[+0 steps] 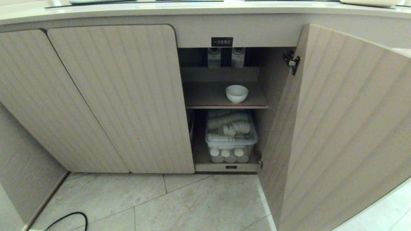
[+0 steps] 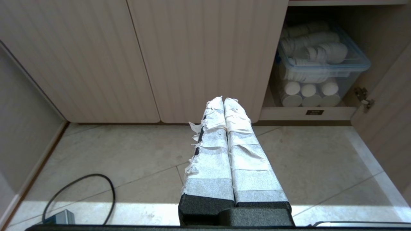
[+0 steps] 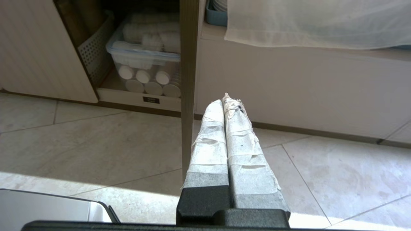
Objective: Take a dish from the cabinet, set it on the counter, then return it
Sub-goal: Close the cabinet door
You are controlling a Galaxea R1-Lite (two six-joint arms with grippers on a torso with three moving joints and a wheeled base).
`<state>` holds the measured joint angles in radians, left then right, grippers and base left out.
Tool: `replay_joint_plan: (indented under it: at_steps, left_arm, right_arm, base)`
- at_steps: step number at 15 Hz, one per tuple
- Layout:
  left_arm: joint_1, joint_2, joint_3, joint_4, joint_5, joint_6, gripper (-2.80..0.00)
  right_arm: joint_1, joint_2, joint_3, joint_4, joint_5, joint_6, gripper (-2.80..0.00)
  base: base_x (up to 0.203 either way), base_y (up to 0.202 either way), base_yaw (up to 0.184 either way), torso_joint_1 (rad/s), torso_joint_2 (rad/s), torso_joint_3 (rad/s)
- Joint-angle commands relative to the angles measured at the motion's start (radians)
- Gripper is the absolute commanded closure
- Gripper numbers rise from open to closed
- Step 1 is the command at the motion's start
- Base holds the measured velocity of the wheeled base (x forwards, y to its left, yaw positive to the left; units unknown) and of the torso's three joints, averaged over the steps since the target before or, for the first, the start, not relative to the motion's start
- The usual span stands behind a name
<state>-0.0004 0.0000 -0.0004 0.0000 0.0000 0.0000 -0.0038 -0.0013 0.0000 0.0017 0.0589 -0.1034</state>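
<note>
Nearest my wrist cameras, the left gripper [image 2: 223,100] and right gripper [image 3: 227,100] hang low over the floor tiles [image 1: 192,205], taped fingers pressed together, empty — parked. The dish [image 1: 237,93] sits back on the cabinet [image 1: 221,96] upper shelf, door open — my reach is done.

Soft, even indoor light fills the head view, whose straight lines bow toward the edges. The cabinet [image 1: 221,106] interior lies in dim shadow, darkest at the top. A bright sunlit band crosses the near floor [image 2: 321,166] in both wrist views.
</note>
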Motion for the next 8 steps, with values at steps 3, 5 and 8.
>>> replay_joint_plan:
  at_steps: [3, 5, 8]
  left_arm:
    - [0.0, 0.0, 0.0, 0.0, 0.0, 0.0, 0.0]
    - [0.0, 0.0, -0.001, 0.0, 0.0, 0.0, 0.0]
    - [0.0, 0.0, 0.0, 0.0, 0.0, 0.0, 0.0]
  right_arm:
    - [0.001, 0.001, 0.0, 0.0, 0.001, -0.001, 0.0]
    - [0.001, 0.001, 0.0, 0.0, 0.001, -0.001, 0.0]
    - [0.001, 0.001, 0.0, 0.0, 0.001, -0.001, 0.0]
  base:
    - [0.0, 0.0, 0.0, 0.0, 0.0, 0.0]
    - [0.0, 0.0, 0.0, 0.0, 0.0, 0.0]
    - [0.0, 0.0, 0.0, 0.0, 0.0, 0.0]
